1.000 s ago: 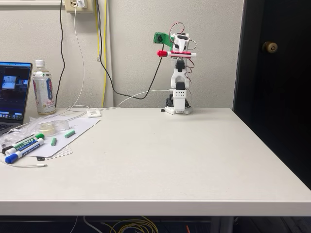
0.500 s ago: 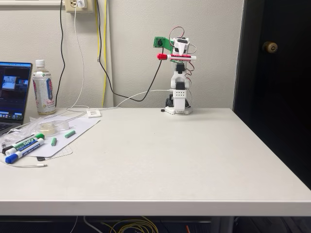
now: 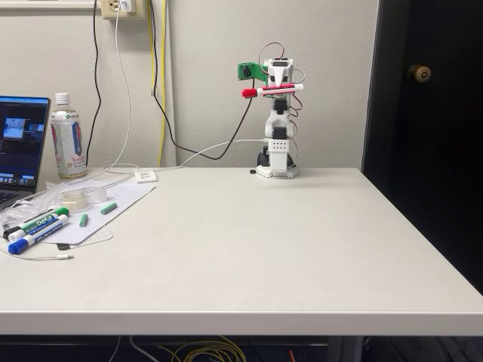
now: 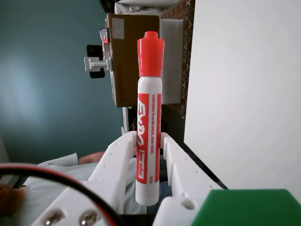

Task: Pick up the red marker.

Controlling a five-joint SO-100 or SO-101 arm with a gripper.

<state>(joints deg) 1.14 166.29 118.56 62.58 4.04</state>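
The red marker (image 3: 272, 90) hangs high above the table's back edge, lying almost level with its red cap to the left in the fixed view. My gripper (image 3: 278, 87) is shut on its barrel, folded up over the white arm base (image 3: 277, 162). In the wrist view the red marker (image 4: 149, 117) stands upright, red cap on top and white end at the bottom, pinched between my two white fingers (image 4: 117, 160) at my gripper (image 4: 149, 143).
At the table's left lie a green-capped marker (image 3: 44, 220) and a blue-capped marker (image 3: 34, 237) on a white sheet, with small green caps, a tape roll (image 3: 75, 197), a bottle (image 3: 67, 137) and a laptop (image 3: 19, 143). Cables hang down the wall.
The gripper with the red marker has dropped slightly and tilted, so the marker's capped end now sits a little lower than its white end.
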